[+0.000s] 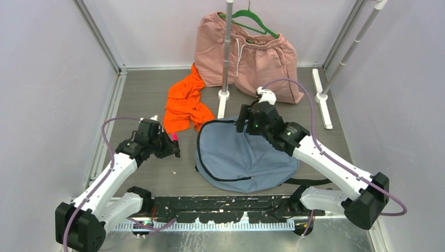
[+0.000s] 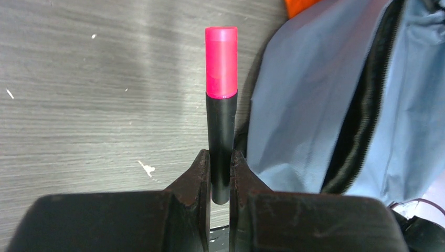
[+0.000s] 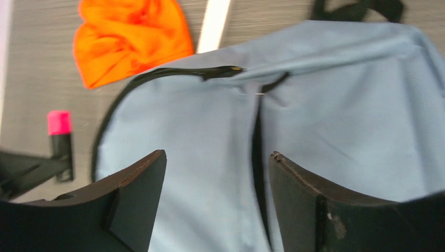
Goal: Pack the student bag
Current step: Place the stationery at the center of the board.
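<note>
**Marker's ready, bag mouth isn't (I think)**

Top view: the left tool [image 1: 170,144] is clamped on a marker [image 1: 173,137], pink cap poking out ahead of it. The bag [image 1: 236,157] lies flat on the surface [image 1: 152,94], just right of that tool and directly under the right tool [image 1: 242,119]. The left arm reaches forward low with its elbow out to the left. The right arm stretches in from the right and its wrist bends down over the bag's far edge. An orange cloth [image 1: 183,105] sits just beyond the left tool, and the shorts [image 1: 252,58] hang well past both.

Left wrist: the jaws are pinched on the marker's black barrel near its tail, so most of the marker sticks out ahead. The bag's zipper [image 2: 362,115] runs off to the right of the tool.

Right wrist: the jaws are spread wide with nothing between them, hovering above the fabric. The picture is blurry, so I can't tell if the zipper is actually open.

My take: the right tool should pinch the fabric beside the zipper and lift it to make a real opening. The left tool can then feed the marker in cap-first, low and angled along the slot. With such a short grip on the tail, bumping the cap on the fabric could twist the marker loose.
</note>
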Motion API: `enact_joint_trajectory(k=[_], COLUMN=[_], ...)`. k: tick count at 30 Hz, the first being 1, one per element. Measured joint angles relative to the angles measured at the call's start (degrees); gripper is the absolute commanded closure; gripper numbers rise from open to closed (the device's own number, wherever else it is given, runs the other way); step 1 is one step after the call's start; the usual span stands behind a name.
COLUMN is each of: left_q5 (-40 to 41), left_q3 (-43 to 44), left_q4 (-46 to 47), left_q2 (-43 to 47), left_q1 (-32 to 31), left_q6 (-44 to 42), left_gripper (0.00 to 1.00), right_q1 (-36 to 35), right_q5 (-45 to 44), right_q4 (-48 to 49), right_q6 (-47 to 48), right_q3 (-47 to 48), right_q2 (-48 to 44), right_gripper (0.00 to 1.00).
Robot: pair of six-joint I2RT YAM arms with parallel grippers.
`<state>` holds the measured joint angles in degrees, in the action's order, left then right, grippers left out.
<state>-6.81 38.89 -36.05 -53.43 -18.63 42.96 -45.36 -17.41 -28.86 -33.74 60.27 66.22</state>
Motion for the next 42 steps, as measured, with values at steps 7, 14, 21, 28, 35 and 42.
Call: enact_joint_trajectory(k=[7, 14, 21, 28, 35, 42], left_q5=[0.3, 0.5, 0.7, 0.3, -1.6, -6.9], left_q3=[-3.3, -3.9, -2.6, 7.1, 14.4, 14.6], left_q4=[0.0, 1.2, 0.8, 0.0, 5.0, 10.3], left_q2=[-0.1, -2.3, -3.8, -3.3, -9.7, -16.3], left_q1=[0.0, 0.0, 0.0, -3.4, -16.9, -18.4], left_q6=[0.0, 0.2, 0.4, 0.2, 2.4, 5.2], left_gripper=[1.0, 0.86, 0.42, 0.41, 0.41, 0.41], right_q1=[7.6, 8.8, 9.0, 6.8, 6.4, 5.8], right_q5=[-0.5, 2.7, 15.6, 24.3, 23.4, 13.9], right_q4=[-3.8, -3.8, -1.8, -1.3, -2.2, -7.0], right_q6=[-3.5, -5.0, -5.0, -2.3, -2.2, -0.1], right_q3=[-5.8, -6.9, -6.9, -5.4, -3.6, -3.3], right_q2=[-0.7, 1.1, 9.6, 16.0, 20.2, 14.0], right_gripper=[0.86, 0.99, 0.99, 0.95, 0.86, 0.68])
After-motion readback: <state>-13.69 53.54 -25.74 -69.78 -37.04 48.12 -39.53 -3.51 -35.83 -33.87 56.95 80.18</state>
